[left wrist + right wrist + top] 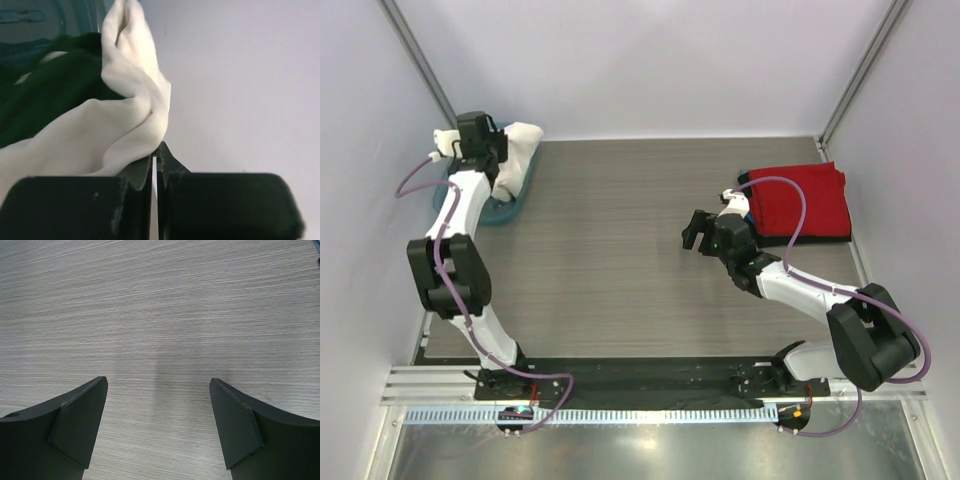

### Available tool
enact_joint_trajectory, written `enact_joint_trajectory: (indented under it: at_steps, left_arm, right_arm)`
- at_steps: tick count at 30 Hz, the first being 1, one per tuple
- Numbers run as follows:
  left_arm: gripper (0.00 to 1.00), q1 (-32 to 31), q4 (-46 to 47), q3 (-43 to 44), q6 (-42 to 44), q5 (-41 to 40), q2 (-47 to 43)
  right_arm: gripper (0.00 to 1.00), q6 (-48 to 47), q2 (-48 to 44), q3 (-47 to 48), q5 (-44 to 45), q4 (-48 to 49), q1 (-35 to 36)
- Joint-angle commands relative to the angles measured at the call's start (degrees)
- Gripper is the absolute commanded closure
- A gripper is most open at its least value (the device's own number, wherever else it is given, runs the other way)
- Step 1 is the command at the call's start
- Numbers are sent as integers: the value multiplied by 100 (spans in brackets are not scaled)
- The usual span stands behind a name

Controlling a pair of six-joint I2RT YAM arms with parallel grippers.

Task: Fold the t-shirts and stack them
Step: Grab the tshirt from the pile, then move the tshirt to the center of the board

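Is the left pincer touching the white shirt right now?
Touching. The left wrist view shows the left pincer shut, with the white shirt fold running into its closed tips.

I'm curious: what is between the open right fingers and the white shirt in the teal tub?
Nothing: top view shows bare grey wood-grain table between right fingers and white cloth shirt.

At least four visible t-shirts (523,145) (798,198) (815,238), one tub (505,213)
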Motion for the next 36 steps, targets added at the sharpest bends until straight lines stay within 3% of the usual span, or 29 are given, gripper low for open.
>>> enact_joint_trajectory:
  at_steps: [1,5,9,13,16,22,25,28,30,31,32,33,34,35,36]
  left_arm:
    - [100,-96,741,-367,-357,32,-884]
    - [100,-245,1636,-1726,-849,146,-1719]
    - [100,-622,2410,-2275,-675,112,-2667]
    - [100,-1264,2464,-1829,562,-389,-3266]
    - [100,-1721,2306,-821,1493,-390,-3364]
    - [100,-3074,2332,-237,2409,-266,-3540]
    - [100,-3410,2350,-402,2271,-521,-3497]
    - [100,-3410,1413,-578,1833,-1169,-3339]
    - [100,-3410,961,-964,1533,-1137,-3321]
    - [97,-3427,1013,-1575,1454,-963,-3329]
    - [74,-3436,1144,-1903,1366,-926,-3329]
    - [59,-3436,1163,-2193,1165,-874,-3286]
    - [37,-3436,1085,-2649,1024,-890,-3155]
    - [1,-3428,710,-2810,857,-925,-3101]
    - [0,-3427,619,-2951,812,-943,-3066]
  right_arm:
    - [11,-61,-13,150,13,197,-16]
    - [11,-61,22,167,-40,214,-7]
    - [11,-69,31,176,-14,179,-16]
    - [11,-96,13,167,21,188,-7]
    - [11,-104,-4,202,100,127,-7]
    - [10,-43,-452,45,715,39,-16]
    - [10,-25,-759,-184,892,205,-16]
    - [10,-17,-918,-272,1118,162,-16]
    - [10,27,-1015,-246,1400,-57,-16]
    - [10,36,-1067,-272,1602,-84,-16]
    - [10,45,-1207,-351,1673,-84,-25]
    - [9,54,-1261,-377,1700,-67,-25]
    - [9,45,-1314,-421,1657,-23,-25]
    - [9,28,-1349,-483,1622,73,-25]
    - [9,-16,-1332,-492,1552,117,-25]
